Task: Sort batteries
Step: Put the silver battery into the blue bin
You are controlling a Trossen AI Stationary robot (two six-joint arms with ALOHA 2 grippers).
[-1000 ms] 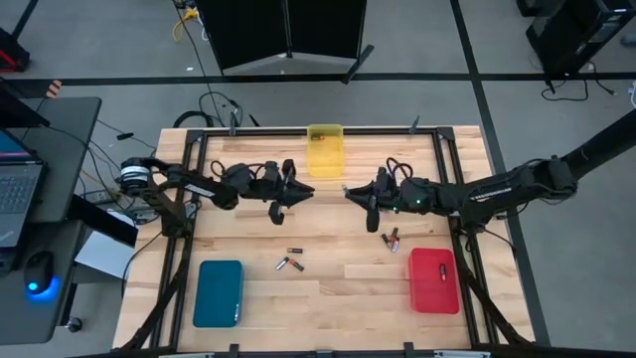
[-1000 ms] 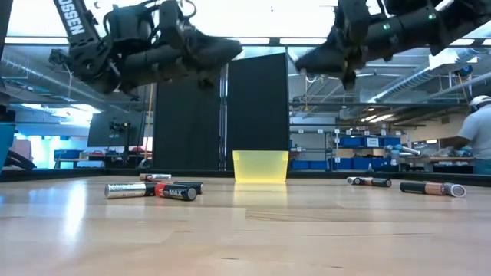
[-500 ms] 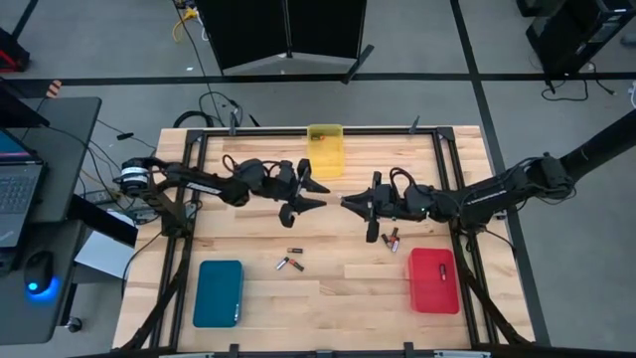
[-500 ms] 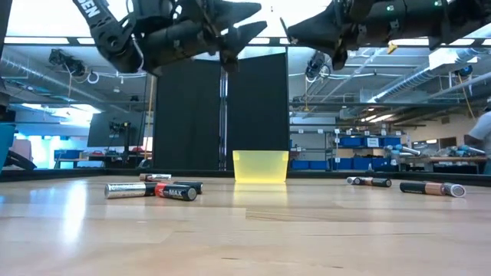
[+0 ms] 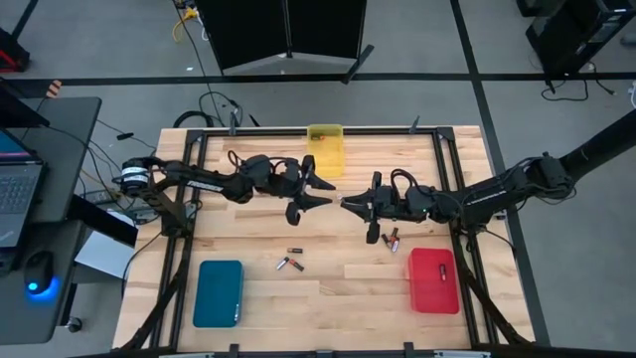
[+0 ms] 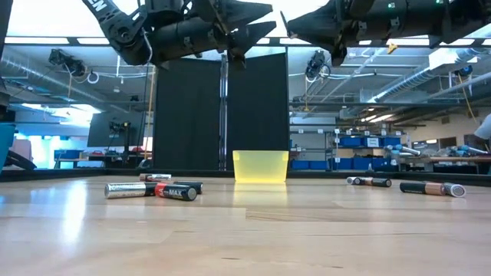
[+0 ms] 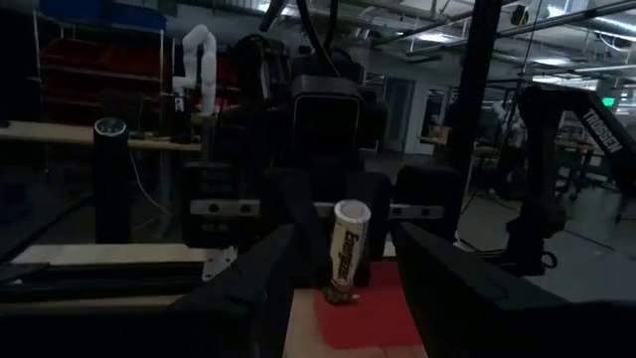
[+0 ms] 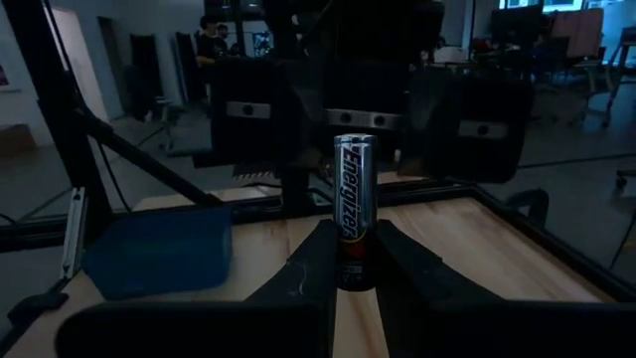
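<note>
1. You had the right gripper (image 5: 347,203) raised above the middle of the table (image 5: 328,288), its fingers clamped on the lower end of a battery (image 8: 353,211) that stood upright between them.
2. You held the left gripper (image 5: 323,190) at about the same height, facing the right one, fingers spread apart with nothing between them.
3. In the left wrist view the held battery (image 7: 347,248) showed straight ahead, in line with the gap between the left fingers (image 7: 256,288) but not yet between them.
4. In the high view the two grippers were near each other, tip to tip, not touching.
5. You had loose batteries lying on the table: a short row (image 5: 291,265) toward the front edge near the centre, a single one (image 5: 294,250) just behind it, and three beside the back end of the red tray (image 5: 433,280).
6. The low view showed them lying on their sides, one silvery with a dark one (image 6: 175,191) end to end.
7. The red tray sat near the front right corner, the teal tray (image 5: 219,293) near the front left corner, and the yellow bin (image 5: 324,151) at the middle of the back edge.
</note>
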